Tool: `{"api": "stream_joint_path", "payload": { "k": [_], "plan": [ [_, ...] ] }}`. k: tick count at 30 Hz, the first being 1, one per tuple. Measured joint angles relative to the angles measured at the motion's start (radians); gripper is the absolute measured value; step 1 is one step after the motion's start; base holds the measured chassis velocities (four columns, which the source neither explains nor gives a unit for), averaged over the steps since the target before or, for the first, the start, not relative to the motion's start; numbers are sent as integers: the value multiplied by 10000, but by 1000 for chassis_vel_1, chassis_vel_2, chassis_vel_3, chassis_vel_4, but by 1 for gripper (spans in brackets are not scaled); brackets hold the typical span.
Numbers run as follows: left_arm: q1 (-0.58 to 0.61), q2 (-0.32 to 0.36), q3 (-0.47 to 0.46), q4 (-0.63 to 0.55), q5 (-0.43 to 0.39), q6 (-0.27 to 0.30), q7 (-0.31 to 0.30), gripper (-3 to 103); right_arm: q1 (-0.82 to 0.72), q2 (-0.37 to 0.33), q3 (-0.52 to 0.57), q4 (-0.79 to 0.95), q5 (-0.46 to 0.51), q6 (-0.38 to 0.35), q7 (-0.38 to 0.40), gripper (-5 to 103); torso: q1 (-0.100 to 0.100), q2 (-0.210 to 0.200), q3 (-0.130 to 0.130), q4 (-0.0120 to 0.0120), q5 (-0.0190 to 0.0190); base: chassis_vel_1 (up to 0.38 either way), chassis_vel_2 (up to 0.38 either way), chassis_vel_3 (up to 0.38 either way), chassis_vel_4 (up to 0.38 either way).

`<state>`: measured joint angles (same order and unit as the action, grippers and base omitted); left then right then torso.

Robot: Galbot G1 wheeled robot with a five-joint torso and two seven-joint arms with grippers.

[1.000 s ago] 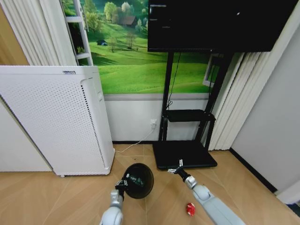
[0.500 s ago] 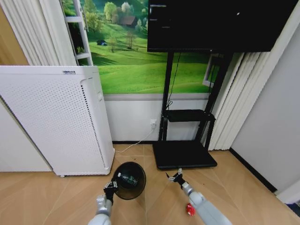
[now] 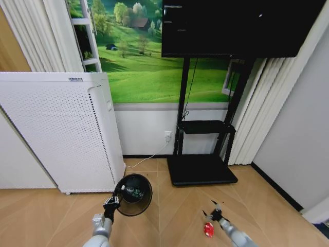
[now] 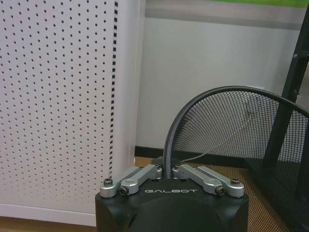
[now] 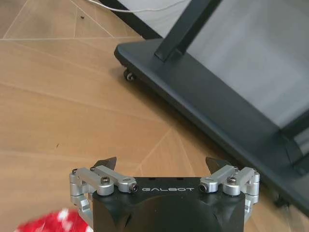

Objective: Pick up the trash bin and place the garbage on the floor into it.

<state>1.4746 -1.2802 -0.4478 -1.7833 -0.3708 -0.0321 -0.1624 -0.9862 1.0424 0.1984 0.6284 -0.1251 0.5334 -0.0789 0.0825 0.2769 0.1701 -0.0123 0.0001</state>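
A light tan herringbone parquet floor (image 3: 61, 216) is seen, bounded at the far side by a wall with a green landscape mural (image 3: 144, 56). A tall white perforated appliance (image 3: 61, 134) stands on the left, and a black screen stand (image 3: 203, 170) with a wheeled base is placed at the centre, beside pale curtains (image 3: 257, 108).

The black mesh trash bin (image 3: 132, 194) is held off the floor, tilted with its mouth towards the camera, its rim clamped by the left hand (image 3: 111, 201); a green-labelled item is seen inside. The right hand (image 3: 213, 212) is held low on the right with its fingers spread apart, just beside the red lump (image 3: 208, 229) lying on the floor.

Compared with the earlier frames, the bin has been carried leftward, and the right hand has been drawn nearer and rightward.
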Motion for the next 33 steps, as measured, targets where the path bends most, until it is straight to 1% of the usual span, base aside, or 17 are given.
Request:
{"api": "stream_joint_path", "payload": {
  "k": [1, 3, 4, 6, 7, 9, 10, 12, 20, 26, 33],
  "plan": [
    [0, 0, 0, 0, 0, 0, 0, 3, 0, 0, 0, 0, 0, 0, 0, 100, 0, 0, 0, 0, 0, 0, 0, 0, 0],
    [-137, 36, 30, 192, -179, -3, 12, 3, -410, -194, 195, 151, 188, 306, -244, 100, 0, -1, 0, 0, 3, 0, 0, 0, 0],
    [-137, 36, 30, 192, -179, -3, 12, 3, -410, -194, 195, 151, 188, 306, -244, 100, 0, -1, 0, 0, 3, 0, 0, 0, 0],
    [-224, 83, 63, 249, -399, 23, 15, 3, -603, -366, 319, 140, -8, 755, -452, 100, 0, 0, 0, -1, 2, 0, 0, 0, 0],
    [-224, 83, 63, 249, -399, 23, 15, 3, -603, -366, 319, 140, -8, 755, -452, 100, 0, 0, 0, -1, 2, 0, 0, 0, 0],
    [-288, 124, 77, 286, -564, 52, 23, 3, -741, -572, 419, 172, -506, 1101, -661, 100, 0, -1, 0, -1, -1, 0, 0, 0, 0],
    [-288, 124, 77, 286, -564, 52, 23, 3, -741, -572, 419, 172, -506, 1101, -661, 100, 0, -1, 0, -1, -1, 0, 0, 0, 0],
    [-316, 138, 83, 292, -668, 68, 41, 3, -796, -695, 544, 187, -1187, 1381, -774, 100, 0, 0, 0, -1, -2, 0, 0, 0, 0],
    [-314, 130, 62, 182, -793, 81, 63, 3, -1077, -692, 745, 75, -1884, 1667, -878, 100, 0, 0, 0, 0, -1, 0, 0, 0, 0],
    [-285, 157, 19, 103, -828, 84, 69, 3, -1414, -673, 797, 97, -2084, 1796, -1018, 100, 0, 0, 0, -1, -1, 0, 0, 0, 0],
    [-185, 221, -64, -32, -880, 92, 76, 3, -1452, -341, 764, -52, -2441, 1831, -1069, 100, 0, 0, 1, 0, -5, 0, 0, 0, 0]
  ]
}}
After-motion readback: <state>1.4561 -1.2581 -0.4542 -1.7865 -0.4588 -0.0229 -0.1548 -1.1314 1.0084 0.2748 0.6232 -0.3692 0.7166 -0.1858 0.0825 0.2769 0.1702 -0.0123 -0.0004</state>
